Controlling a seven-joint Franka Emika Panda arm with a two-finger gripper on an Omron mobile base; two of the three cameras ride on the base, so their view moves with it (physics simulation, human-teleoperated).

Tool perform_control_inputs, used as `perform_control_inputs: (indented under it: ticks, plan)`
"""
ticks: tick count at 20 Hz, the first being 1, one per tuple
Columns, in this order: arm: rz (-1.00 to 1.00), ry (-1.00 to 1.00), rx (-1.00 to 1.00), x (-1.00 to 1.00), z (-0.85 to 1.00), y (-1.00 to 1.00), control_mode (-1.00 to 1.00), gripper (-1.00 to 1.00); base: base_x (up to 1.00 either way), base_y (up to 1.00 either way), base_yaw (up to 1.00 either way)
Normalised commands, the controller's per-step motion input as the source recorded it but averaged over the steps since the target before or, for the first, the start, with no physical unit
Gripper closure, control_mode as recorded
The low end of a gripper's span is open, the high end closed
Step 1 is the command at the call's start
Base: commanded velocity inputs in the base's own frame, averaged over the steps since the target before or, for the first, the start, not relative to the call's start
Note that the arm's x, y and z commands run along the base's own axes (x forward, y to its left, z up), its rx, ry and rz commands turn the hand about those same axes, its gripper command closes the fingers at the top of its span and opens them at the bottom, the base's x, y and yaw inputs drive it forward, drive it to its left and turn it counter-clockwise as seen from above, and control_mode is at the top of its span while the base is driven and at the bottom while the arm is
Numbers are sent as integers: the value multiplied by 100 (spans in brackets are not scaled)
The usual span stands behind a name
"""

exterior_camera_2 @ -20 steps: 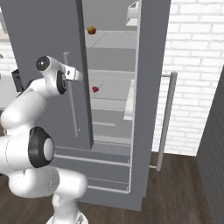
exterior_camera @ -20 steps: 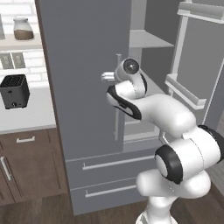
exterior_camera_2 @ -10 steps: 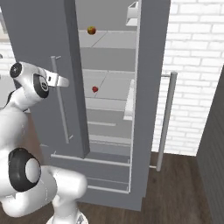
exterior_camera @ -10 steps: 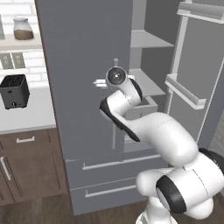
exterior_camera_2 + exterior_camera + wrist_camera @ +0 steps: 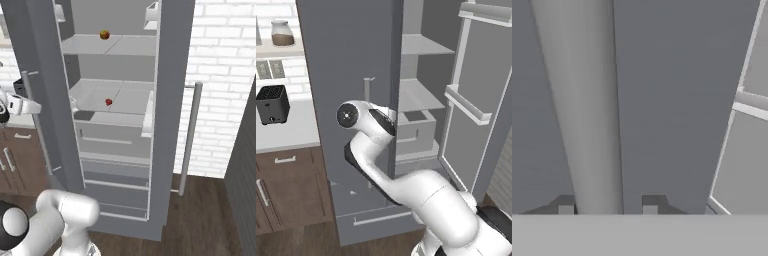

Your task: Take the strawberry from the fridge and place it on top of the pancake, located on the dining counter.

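The strawberry (image 5: pixel 108 102) sits on the middle shelf of the fridge (image 5: pixel 170 60), below the apple (image 5: pixel 104 34). My claw (image 5: pixel 607 207) is spread around the left door's bar handle (image 5: pixel 587 110), one fingertip on either side, not pressed onto it. The risk I see: the left door is only partly open, so if my fingers slip off the bar it would stay blocking my reach. Since half a second ago my arm has swung leftward, dragging that door wider.

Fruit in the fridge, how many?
2. An apple on the upper shelf, a strawberry on the shelf below. The partly open left door may hide more.
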Motion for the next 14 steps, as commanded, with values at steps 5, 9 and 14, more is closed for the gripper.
perform_control_inputs:
  ticks: [5, 9, 14]
  plan:
    - [-22, -6, -6, -77, 0, 72, -100, -100, 0, 0, 0]
    - [-7, -4, -6, -23, -4, 57, -100, -100, 0, 0, 0]
    - [-8, 0, -5, 0, 0, 62, -100, -100, 0, 0, 0]
